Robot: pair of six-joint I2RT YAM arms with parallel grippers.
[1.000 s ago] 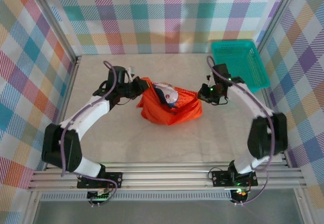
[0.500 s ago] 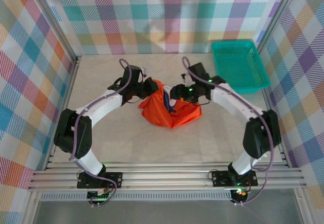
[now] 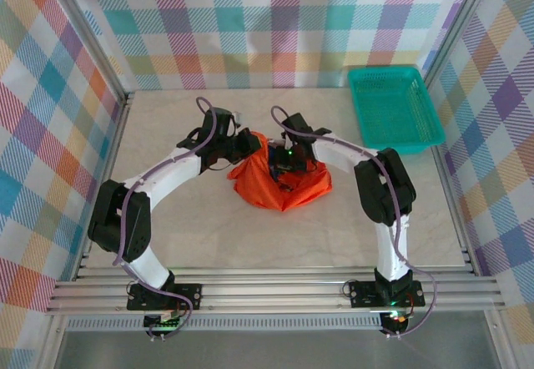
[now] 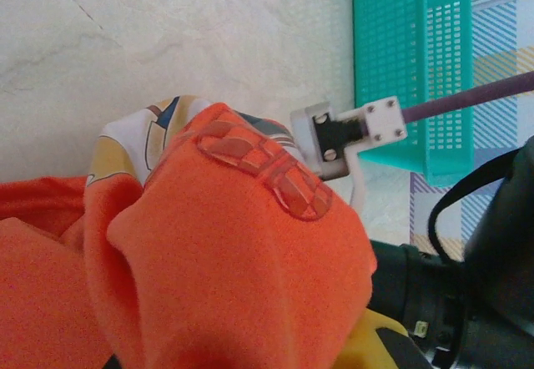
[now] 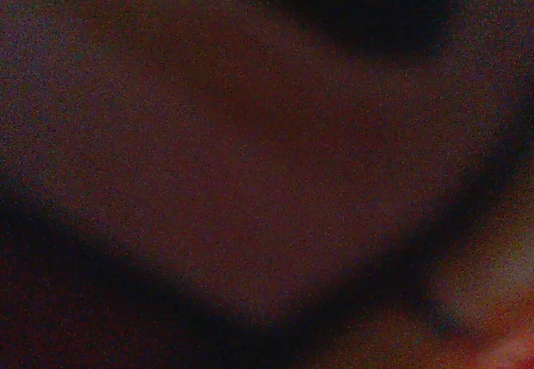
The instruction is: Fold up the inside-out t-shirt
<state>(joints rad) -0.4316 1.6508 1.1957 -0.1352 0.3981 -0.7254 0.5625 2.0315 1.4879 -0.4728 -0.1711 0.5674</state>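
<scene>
Two grippers meet at one heap of cloth. Left gripper is clamped on a raised fold of the inside-out t-shirt. The orange-red fabric bunches right against its wrist camera, and a patch of the cartoon print shows just past the fold. Right gripper, just beside the left one, is closed and sunk into the top of the same heap; whether it pinches cloth cannot be told. Beneath both, the shirt lies crumpled on the table. Well beyond the right gripper, at the far corner, stands the teal basket.
</scene>
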